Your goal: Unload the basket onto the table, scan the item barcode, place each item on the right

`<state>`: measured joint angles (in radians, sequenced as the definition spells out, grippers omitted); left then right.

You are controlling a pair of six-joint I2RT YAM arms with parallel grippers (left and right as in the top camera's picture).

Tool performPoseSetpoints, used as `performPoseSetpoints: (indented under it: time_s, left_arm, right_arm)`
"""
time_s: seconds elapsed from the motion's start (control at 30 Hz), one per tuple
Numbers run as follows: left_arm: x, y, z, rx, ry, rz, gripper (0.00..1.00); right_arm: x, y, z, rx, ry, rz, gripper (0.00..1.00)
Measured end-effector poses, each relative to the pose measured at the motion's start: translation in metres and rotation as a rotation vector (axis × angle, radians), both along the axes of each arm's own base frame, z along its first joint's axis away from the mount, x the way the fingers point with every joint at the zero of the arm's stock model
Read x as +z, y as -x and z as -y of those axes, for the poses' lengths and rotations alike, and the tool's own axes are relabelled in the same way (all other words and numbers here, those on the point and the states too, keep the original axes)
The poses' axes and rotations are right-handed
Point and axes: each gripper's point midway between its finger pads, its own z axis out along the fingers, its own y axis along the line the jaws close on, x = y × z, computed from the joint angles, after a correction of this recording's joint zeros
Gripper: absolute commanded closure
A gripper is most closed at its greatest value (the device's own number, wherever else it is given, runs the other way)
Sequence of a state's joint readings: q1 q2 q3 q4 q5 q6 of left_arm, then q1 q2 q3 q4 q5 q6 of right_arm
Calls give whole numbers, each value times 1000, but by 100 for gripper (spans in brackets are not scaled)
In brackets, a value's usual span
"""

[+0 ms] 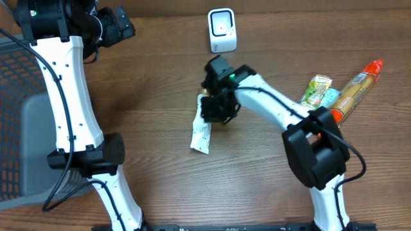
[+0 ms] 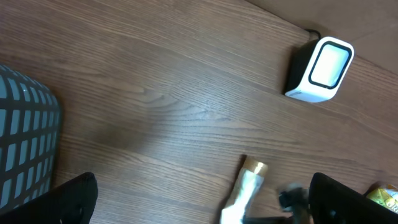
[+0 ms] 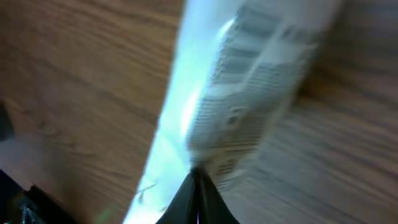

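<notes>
At the far left sits the mesh basket (image 1: pixel 19 128), and beside it our left gripper (image 2: pixel 202 199) hangs high over the table (image 1: pixel 154 77) with its fingers spread wide and nothing between them. Mid-table lies the white tube (image 1: pixel 201 135), gold cap towards the scanner (image 1: pixel 222 30) and flat tail towards us. We judge it light, soft-walled and a little slick, likely to buckle or twist under a pinch. The firmer shoulder just below the cap looks the better hold, leaving the printed face bare. Our right gripper (image 1: pixel 217 109) is at that upper end with its fingers pressed together. The blurred wrist view shows the tips meeting against the tube, but we cannot tell whether any of it is caught between them. Bare wood runs from tube to scanner, so the path there is open. A green packet (image 1: pixel 318 90) and an orange bottle (image 1: pixel 356 90) lie close together on the right.
</notes>
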<state>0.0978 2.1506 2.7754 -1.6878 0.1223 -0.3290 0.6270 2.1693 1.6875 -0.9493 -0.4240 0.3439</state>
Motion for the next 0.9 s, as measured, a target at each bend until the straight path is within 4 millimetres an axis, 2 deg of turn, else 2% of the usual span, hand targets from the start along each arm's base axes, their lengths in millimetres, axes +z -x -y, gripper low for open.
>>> performPoseSetpoints:
  time_s: [0.03, 0.13, 0.3, 0.47, 0.57, 0.7, 0.8, 0.9]
  left_arm:
    - [0, 0, 0, 0, 0, 0, 1]
    - [0, 0, 0, 0, 0, 0, 1]
    - [0, 0, 0, 0, 0, 0, 0]
    - [0, 0, 0, 0, 0, 0, 0]
    - [0, 0, 0, 0, 0, 0, 0]
    - [0, 0, 0, 0, 0, 0, 1]
    - [0, 0, 0, 0, 0, 0, 1]
    - [0, 0, 0, 0, 0, 0, 0]
  right_arm:
    - [1, 6, -8, 4, -6, -7, 94]
    - [-1, 10, -11, 3, -3, -17, 94]
    - [-5, 5, -14, -12, -23, 6, 94]
    - [-10, 8, -20, -7, -24, 18, 94]
    - [-15, 10, -28, -5, -35, 13, 90]
    - [-24, 13, -33, -2, -45, -12, 65]
    - [-29, 17, -34, -1, -37, -30, 50]
    - [-33, 19, -33, 13, -35, -36, 42]
